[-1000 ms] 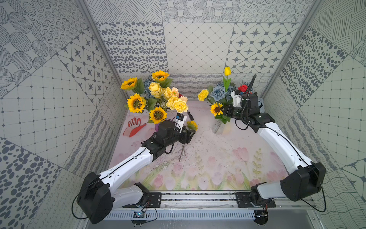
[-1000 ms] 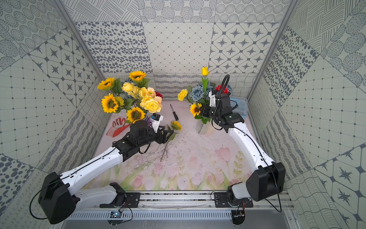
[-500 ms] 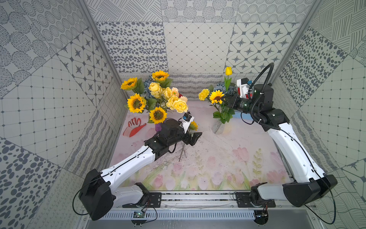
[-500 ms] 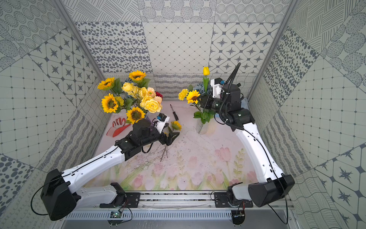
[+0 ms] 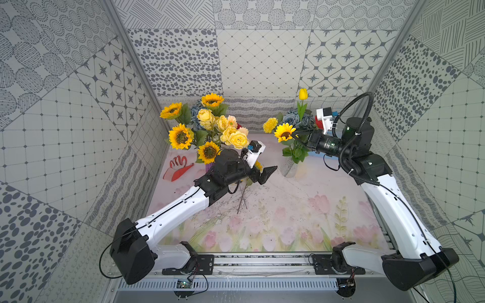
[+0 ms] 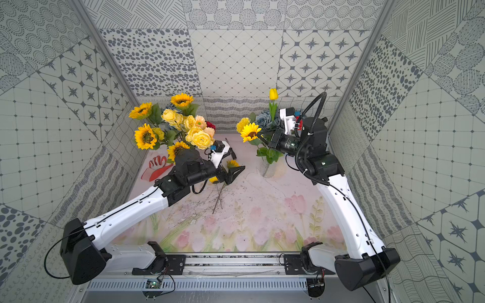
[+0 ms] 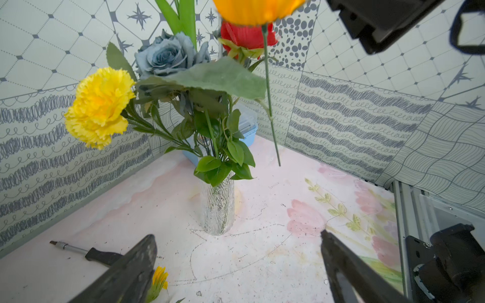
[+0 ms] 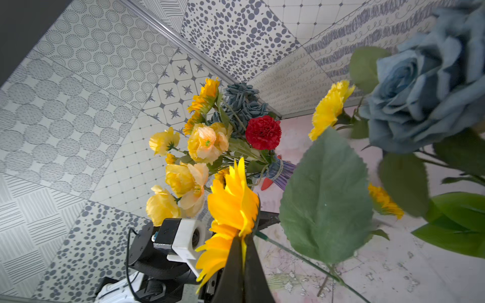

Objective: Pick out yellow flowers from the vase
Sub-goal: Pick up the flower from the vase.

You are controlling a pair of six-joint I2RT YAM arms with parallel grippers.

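The right gripper point(image 8: 243, 249) is pinched tight on a sunflower point(image 5: 284, 132), close to the bloom. It holds the sunflower up in the air. The thin stem point(image 7: 270, 105) hangs free beside the glass vase point(image 7: 217, 207), not in it. A yellow carnation point(image 7: 99, 107) and a yellow tulip point(image 5: 303, 93) stand in that vase. The left gripper point(image 5: 263, 174) is wide apart and holds nothing. A small yellow flower point(image 6: 232, 164) lies on the table point(image 5: 288, 210) near it, maybe right under it, but it is partly hidden.
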